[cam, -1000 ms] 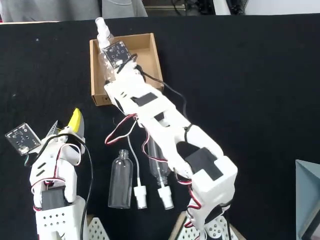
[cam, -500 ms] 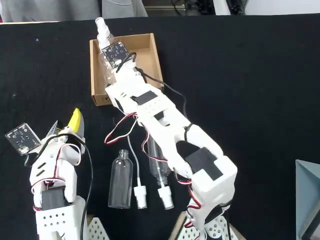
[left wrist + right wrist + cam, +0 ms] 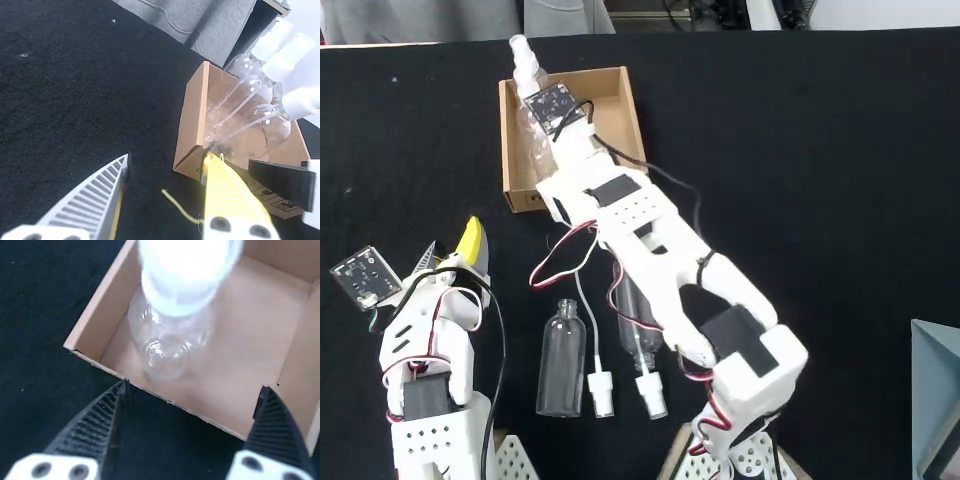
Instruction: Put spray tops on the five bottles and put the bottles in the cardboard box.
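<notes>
Bottles: the high view has two uncapped ones lying on the desk around 6 o'clock. One is half under the right arm, and two spray tops lie just beside them. Cardboard box sits at 11 o'clock, left arm at 8 o'clock.

Left wrist view: left arm's jaws are apart with nothing in them. Three capped bottles lean in the box.

Right wrist view: right arm's jaws are spread wide over the box, with one capped bottle below, not gripped.

Looks like thin clear plastic, so probably light, slick and squashy. I'd grab mid-body, gently.
</notes>
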